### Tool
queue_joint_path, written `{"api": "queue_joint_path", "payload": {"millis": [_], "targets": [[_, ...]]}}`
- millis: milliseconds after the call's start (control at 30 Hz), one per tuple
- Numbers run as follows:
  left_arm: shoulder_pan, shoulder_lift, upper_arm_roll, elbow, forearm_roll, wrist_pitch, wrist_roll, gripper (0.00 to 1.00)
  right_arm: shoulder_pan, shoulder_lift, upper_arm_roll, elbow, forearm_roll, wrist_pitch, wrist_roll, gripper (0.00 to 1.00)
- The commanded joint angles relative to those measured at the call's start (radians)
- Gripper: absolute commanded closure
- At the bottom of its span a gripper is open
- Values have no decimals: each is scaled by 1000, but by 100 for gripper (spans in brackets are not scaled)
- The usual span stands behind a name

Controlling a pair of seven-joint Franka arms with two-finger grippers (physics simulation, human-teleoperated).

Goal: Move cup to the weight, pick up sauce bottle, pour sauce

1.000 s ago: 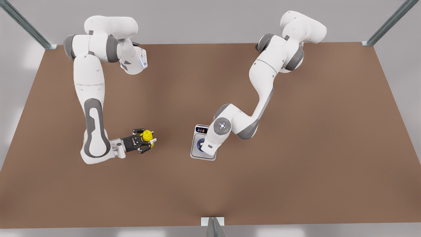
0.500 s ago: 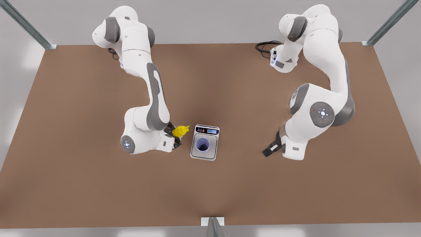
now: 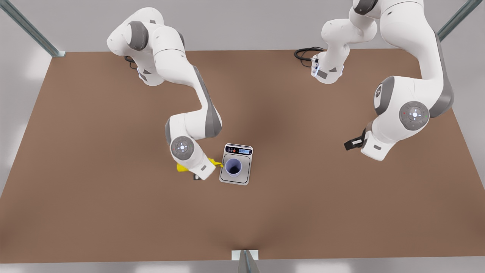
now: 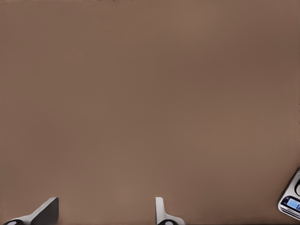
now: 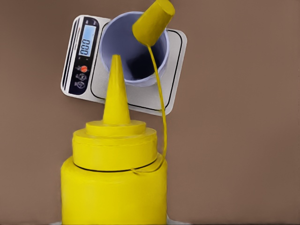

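a: front view, where's the sauce bottle (image 3: 182,167)?
b: tilted in the right gripper (image 3: 201,170), fingers pinching it, nozzle just beside the cup (image 3: 233,167) on the weight (image 3: 246,178).
a: left gripper (image 3: 350,143)?
b: fingers (image 4: 47,212) spread over bare worktop (image 3: 113,212), well apart from the weight.

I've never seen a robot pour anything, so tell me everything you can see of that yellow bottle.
The sauce bottle is a bright yellow, plastic-looking cylinder with a stepped shoulder and a narrow pointed nozzle. Its small cap is off, dangling from a thin yellow tether. The right gripper holds it tipped sideways above the table, nozzle aimed at the cup on the scale. No sauce is visible leaving it yet. The left gripper waits far aside, jaws open.
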Motion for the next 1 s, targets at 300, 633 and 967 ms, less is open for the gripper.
{"api": "queue_joint_path", "payload": {"millis": [300,633,967], "targets": [[3,-1,1,1,-26,10,368,0,69,40,13,11,-223,122,383,51],[3,5,1,1,-27,11,366,0,115,80,13,5,-291,154,377,50],[3,5,1,2,-24,11,368,0,164,122,14,1,-364,167,370,50]]}}
